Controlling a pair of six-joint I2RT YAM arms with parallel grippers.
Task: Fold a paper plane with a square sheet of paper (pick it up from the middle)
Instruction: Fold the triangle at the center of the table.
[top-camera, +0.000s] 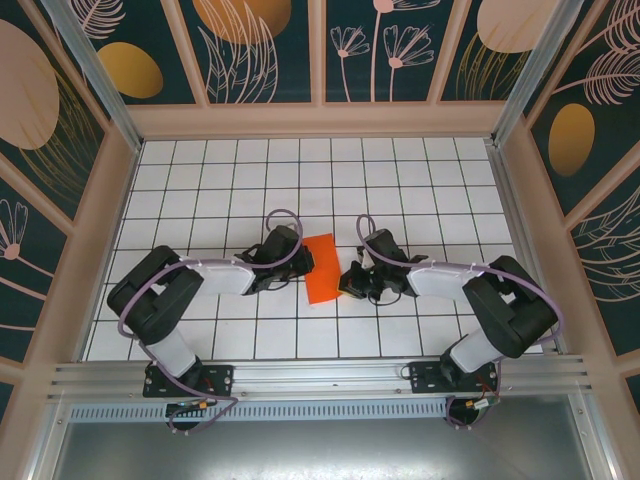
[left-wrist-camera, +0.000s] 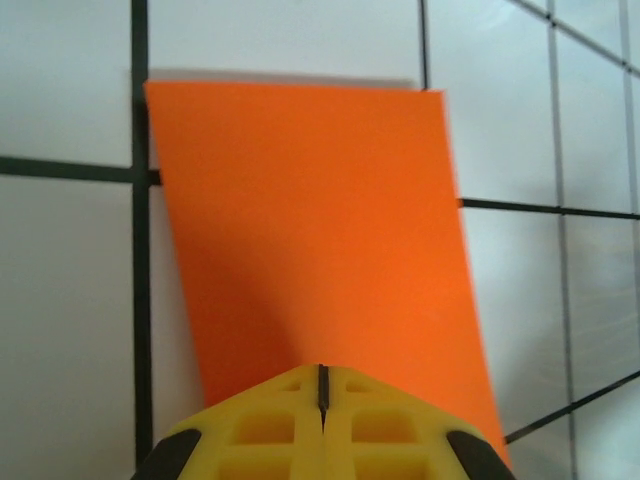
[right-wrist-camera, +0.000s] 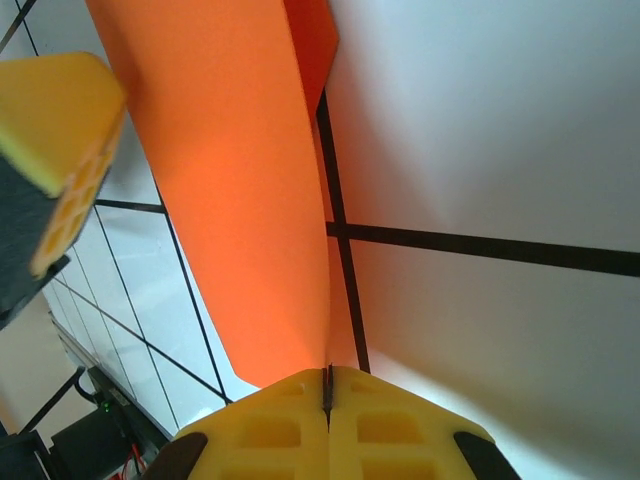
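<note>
Orange sheet (top-camera: 321, 267) seen mid tiled table (top-camera: 200, 190), betw. both arms, seemingly folded once already. R gripper (right-wrist-camera: 328, 385) clenched on sheet edge, that side curled up, prob. for next crease. L gripper (left-wrist-camera: 322, 385) clenched over sheet's face, likely as anchor; pinned or pinched can't be told.

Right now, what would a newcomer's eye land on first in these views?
The orange paper stands out first, bright against the white tiled table, midway between the two arms. Next come the yellow fingertips. The left gripper is shut over the paper's face and the right gripper is shut on an edge of the paper, which bows up off the tiles.
</note>
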